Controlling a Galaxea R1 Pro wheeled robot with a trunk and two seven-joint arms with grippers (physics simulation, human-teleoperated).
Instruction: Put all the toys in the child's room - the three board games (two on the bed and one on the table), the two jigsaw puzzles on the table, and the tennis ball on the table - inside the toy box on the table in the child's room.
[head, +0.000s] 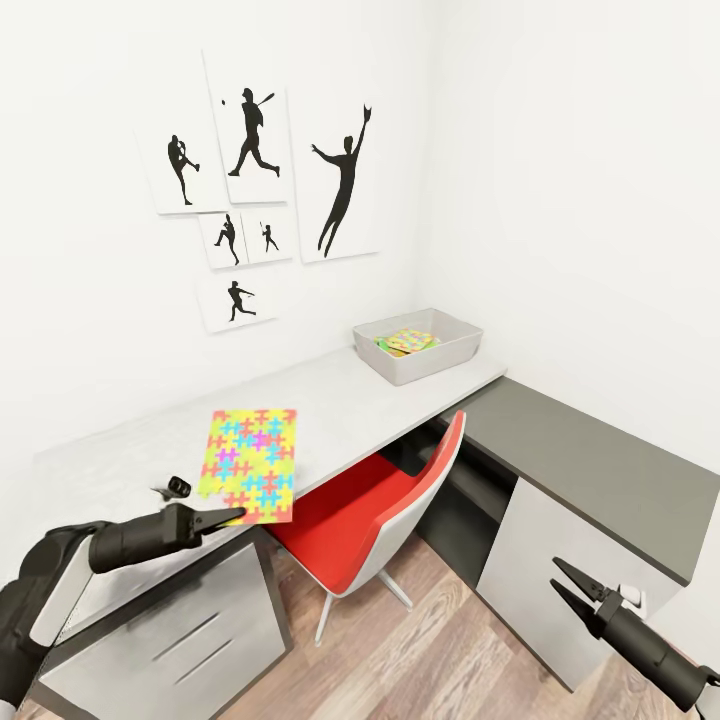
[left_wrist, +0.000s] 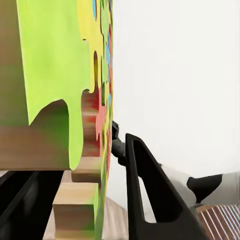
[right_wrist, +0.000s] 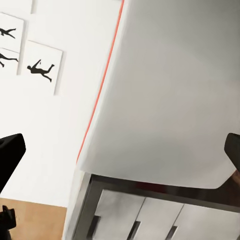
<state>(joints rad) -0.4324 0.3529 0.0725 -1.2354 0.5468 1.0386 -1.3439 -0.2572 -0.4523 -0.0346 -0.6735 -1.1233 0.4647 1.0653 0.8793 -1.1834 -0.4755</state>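
Left tool (head: 236, 516) clamps the jigsaw puzzle (head: 250, 463) above the table (head: 340, 400); right tool (head: 562, 582) spread apart; no readable writing.

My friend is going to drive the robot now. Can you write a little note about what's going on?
Left gripper: shut on the flat multicolour jigsaw puzzle square, lifted near the pale grey desk's front edge.
Right gripper: open, empty, low by the dark grey cabinet.
Done: another multicolour puzzle lies in the pale grey toy box at the desk's far end.
Left: carry the held puzzle into the box.
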